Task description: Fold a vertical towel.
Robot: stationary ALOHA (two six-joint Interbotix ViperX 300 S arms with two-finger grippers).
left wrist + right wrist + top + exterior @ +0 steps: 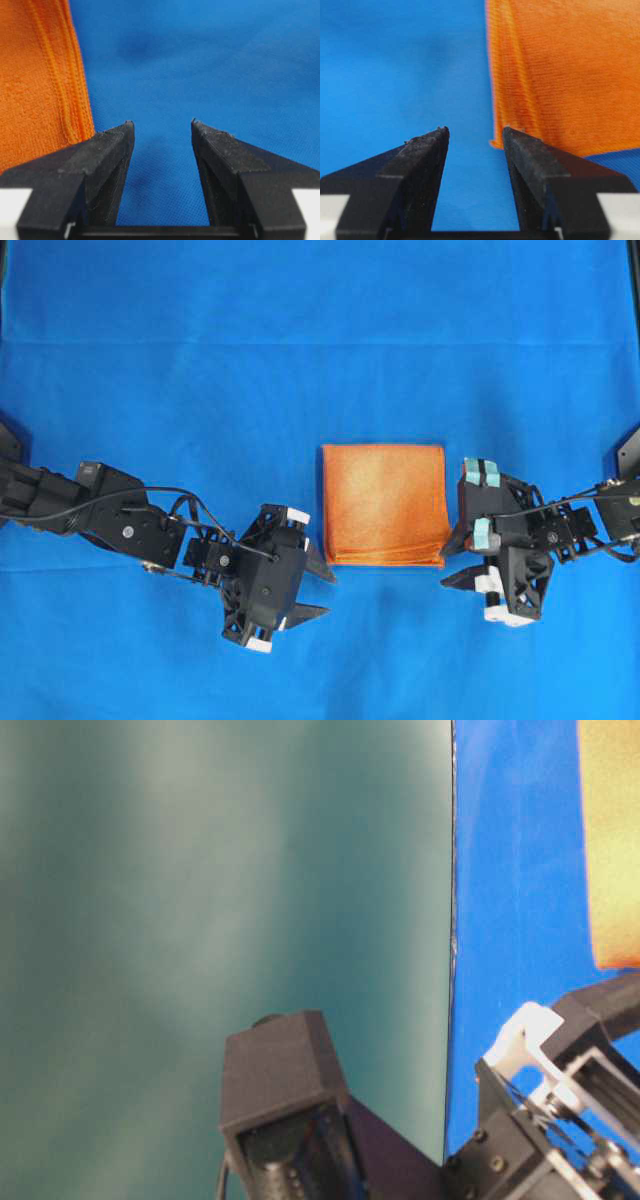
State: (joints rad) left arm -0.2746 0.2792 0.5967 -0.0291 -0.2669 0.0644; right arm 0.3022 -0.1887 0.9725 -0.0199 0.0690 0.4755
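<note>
1. The towel (383,504), orange and folded into a near-square stack, lies flat on the blue sheet (300,340) that covers the table, at the middle of the overhead view; its layered edges show along the near side.
2. My left end effector (318,591) stands to the left of the towel's near left corner, close to it but apart; its fingers are spread, and only blue sheet shows between them in the left wrist view (162,150).
3. In that view the towel's stitched edge (65,90) runs just beside my left finger (107,150).
4. My right end effector (456,562) stands just off the towel's near right corner; its fingers are parted, with nothing between them (475,160).
5. In the right wrist view the towel's corner (497,142) lies just past my right finger (530,160); whether they touch I cannot tell.
</note>
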